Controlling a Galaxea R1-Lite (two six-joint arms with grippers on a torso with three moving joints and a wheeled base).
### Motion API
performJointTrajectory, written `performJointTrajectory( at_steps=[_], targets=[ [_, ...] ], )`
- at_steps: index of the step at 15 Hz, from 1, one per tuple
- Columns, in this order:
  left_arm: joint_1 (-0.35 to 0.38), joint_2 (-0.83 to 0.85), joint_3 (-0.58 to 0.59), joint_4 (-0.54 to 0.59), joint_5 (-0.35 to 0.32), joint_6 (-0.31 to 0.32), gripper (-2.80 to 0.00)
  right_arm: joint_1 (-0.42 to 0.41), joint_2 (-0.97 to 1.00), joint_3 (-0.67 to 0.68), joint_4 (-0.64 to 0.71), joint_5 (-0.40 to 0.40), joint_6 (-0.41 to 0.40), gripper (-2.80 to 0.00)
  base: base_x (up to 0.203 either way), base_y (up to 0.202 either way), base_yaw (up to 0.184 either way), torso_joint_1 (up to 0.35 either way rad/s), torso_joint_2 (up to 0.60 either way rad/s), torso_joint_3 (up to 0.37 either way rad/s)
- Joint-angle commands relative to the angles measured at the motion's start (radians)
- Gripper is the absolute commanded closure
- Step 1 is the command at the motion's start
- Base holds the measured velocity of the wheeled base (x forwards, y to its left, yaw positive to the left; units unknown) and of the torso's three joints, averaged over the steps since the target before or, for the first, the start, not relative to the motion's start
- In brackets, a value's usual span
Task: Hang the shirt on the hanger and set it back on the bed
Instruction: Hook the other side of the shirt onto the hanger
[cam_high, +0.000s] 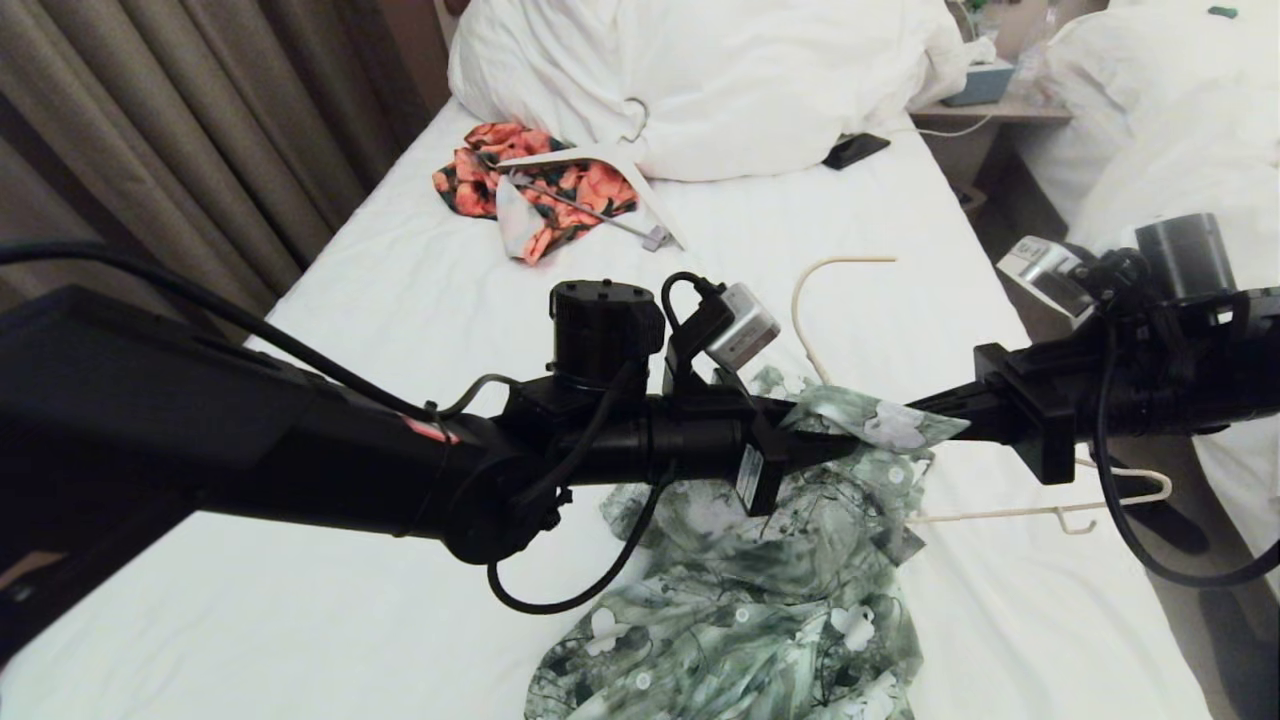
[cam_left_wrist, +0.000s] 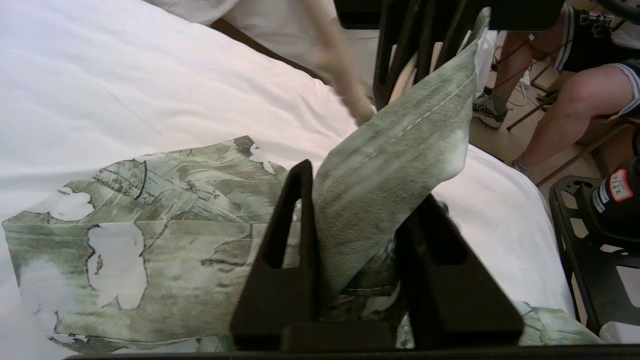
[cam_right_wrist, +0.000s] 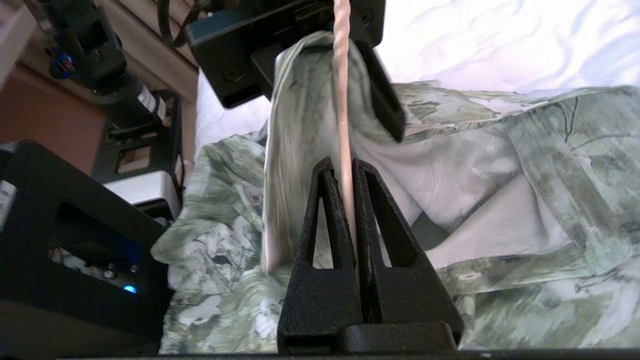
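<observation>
Threading step: at the bed's (cam_high: 420, 300) 5 o'clock, left gripper (cam_left_wrist: 360, 210) fingers pinch the shirt (cam_high: 740, 600) fabric, right gripper (cam_right_wrist: 348, 172) fingers clamp the hanger (cam_high: 1010, 513); next likely feeding the hanger's shoulder inside.

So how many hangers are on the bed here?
2. The thin cream hanger lies beside the green shirt, pinched by the right gripper. A thicker white hanger rests on the orange garment near the pillows.
</observation>
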Motion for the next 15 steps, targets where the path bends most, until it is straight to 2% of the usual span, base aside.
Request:
performJointTrajectory(
  at_steps=[1, 3, 8, 15],
  targets=[
    [0.000, -0.004, 0.002, -0.004, -0.005, 0.000, 0.00, 0.002, -0.004, 0.000, -0.003, 0.006, 0.029, 0.00, 0.000, 0.000, 0.000, 0.000, 0.00, 0.000],
    [0.000, -0.011, 0.007, -0.004, -0.004, 0.000, 0.00, 0.006, -0.008, -0.006, -0.008, 0.004, 0.064, 0.00, 0.000, 0.000, 0.000, 0.000, 0.00, 0.000],
    [0.000, -0.058, 0.027, -0.004, -0.004, -0.026, 0.00, 0.008, -0.013, -0.004, -0.020, 0.006, 0.057, 0.00, 0.000, 0.000, 0.000, 0.000, 0.00, 0.000],
    [0.000, -0.108, 0.077, -0.003, -0.002, -0.029, 0.00, 0.024, -0.034, -0.004, -0.022, 0.013, 0.061, 0.00, 0.000, 0.000, 0.000, 0.000, 0.00, 0.000]
  ],
)
